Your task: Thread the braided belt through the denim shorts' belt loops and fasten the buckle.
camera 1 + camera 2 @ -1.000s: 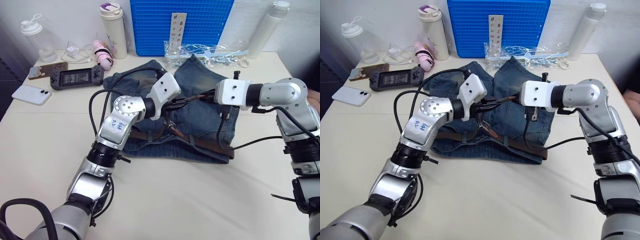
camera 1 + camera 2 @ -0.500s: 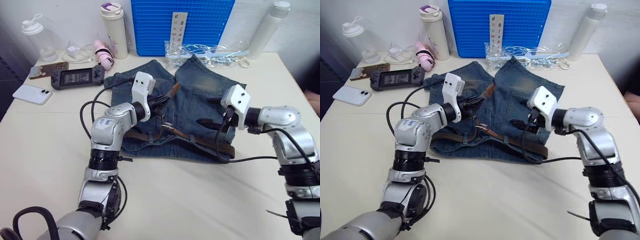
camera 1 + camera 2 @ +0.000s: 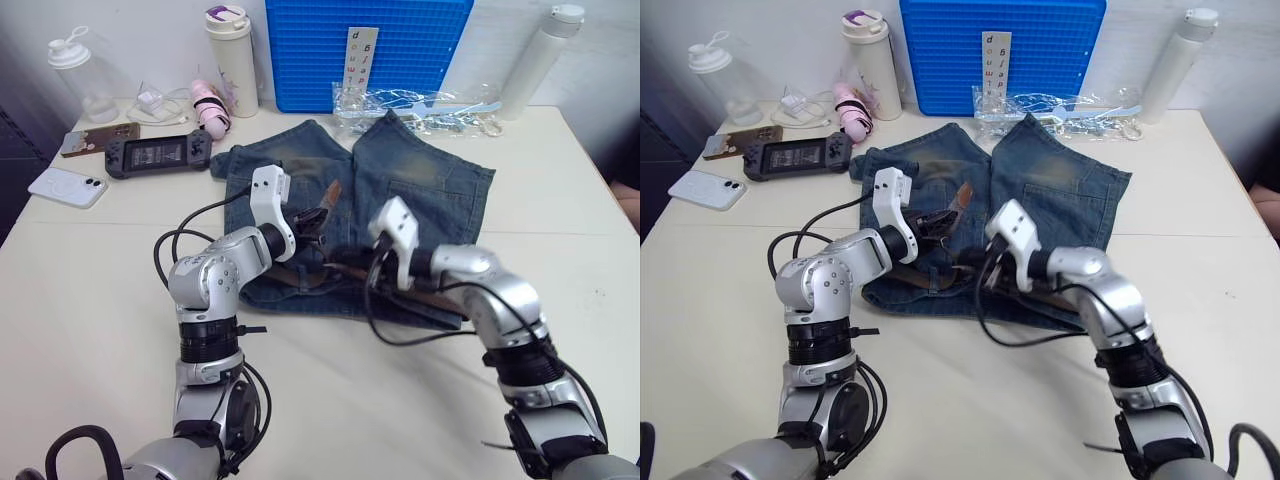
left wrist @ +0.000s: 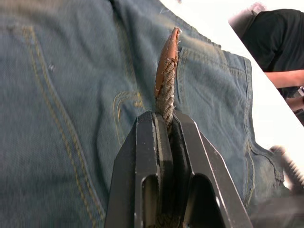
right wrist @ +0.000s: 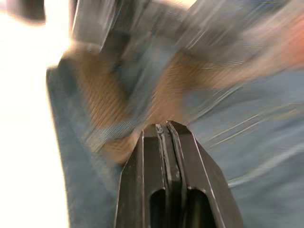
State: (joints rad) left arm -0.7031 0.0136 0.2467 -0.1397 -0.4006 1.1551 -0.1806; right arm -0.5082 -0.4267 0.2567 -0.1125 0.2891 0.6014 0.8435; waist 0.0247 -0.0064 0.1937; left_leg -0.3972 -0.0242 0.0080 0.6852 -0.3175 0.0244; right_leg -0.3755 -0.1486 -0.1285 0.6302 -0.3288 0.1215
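Observation:
The denim shorts (image 3: 425,180) lie flat mid-table, waistband toward me. My left gripper (image 3: 318,218) hovers over the left leg, shut on the braided belt (image 4: 166,92) just behind its reddish-brown leather tip (image 3: 331,193), which sticks up past the fingers. The rest of the strap runs along the waistband under both arms. My right gripper (image 3: 347,268) is low over the middle of the waistband, fingers (image 5: 178,142) shut with nothing between them, and the brown strap is blurred just ahead of it. The buckle is hidden, and I cannot make out the belt loops.
Behind the shorts stand a blue crate (image 3: 368,50), a white tumbler (image 3: 232,50), a tall white bottle (image 3: 530,62) and clear plastic bags (image 3: 420,100). A game console (image 3: 157,153) and two phones (image 3: 63,186) lie far left. A person in black (image 4: 275,42) is beyond the table.
My right arm swung in from the shorts' right side to the middle of the waistband. My left gripper drew back left, still holding the belt tip.

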